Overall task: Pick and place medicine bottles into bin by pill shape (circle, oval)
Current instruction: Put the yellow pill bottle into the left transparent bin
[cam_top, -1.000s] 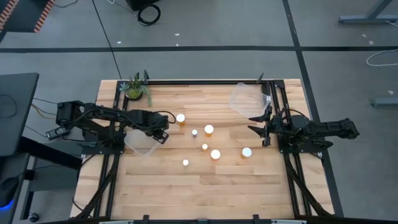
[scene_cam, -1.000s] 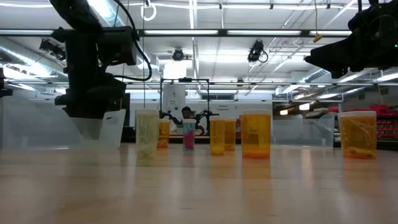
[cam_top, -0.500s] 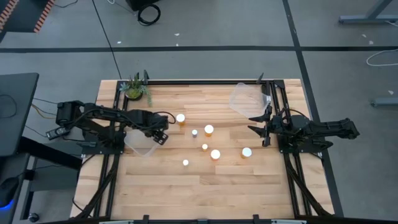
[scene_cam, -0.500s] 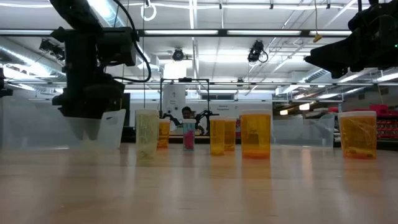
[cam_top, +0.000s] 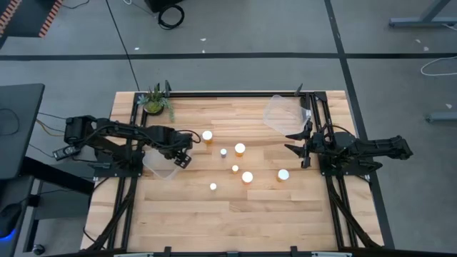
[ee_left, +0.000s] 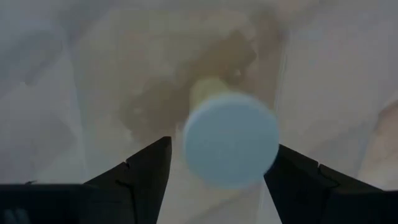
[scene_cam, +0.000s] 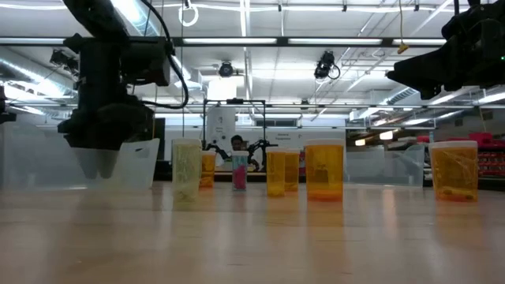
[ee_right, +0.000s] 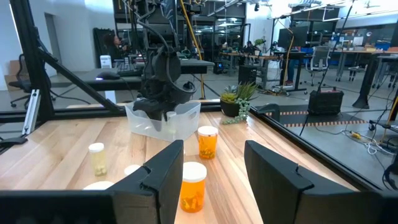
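My left gripper (cam_top: 180, 160) hangs open, fingers down, over the clear left bin (cam_top: 158, 170). In the left wrist view a pale yellowish bottle with a white cap (ee_left: 230, 140) shows blurred between the fingers, cap toward the camera, with the bin's floor behind it. My right gripper (cam_top: 291, 141) waits open and empty at the table's right side. Several amber bottles with white caps stand upright on their bases mid-table, among them one (cam_top: 207, 135), one (cam_top: 247, 177) and one (cam_top: 283, 174). A second clear bin (cam_top: 280, 113) stands at the far right. My left gripper points down over the bin with the bottle between its fingers. The cap (ee_left: 193, 143) stands a little apart from one finger and close beside the other (ee_left: 292, 171). Whether either finger touches the bottle I cannot tell.
A potted green plant (cam_top: 155, 101) stands at the far left corner. Black frame rails run along the table's left and right sides. Bare wood lies along the near half of the table. A person shows far off in the room behind (scene_cam: 237, 146).
My left gripper has gone a little toward the table's left edge, farther over the left bin, staying at about the same height.
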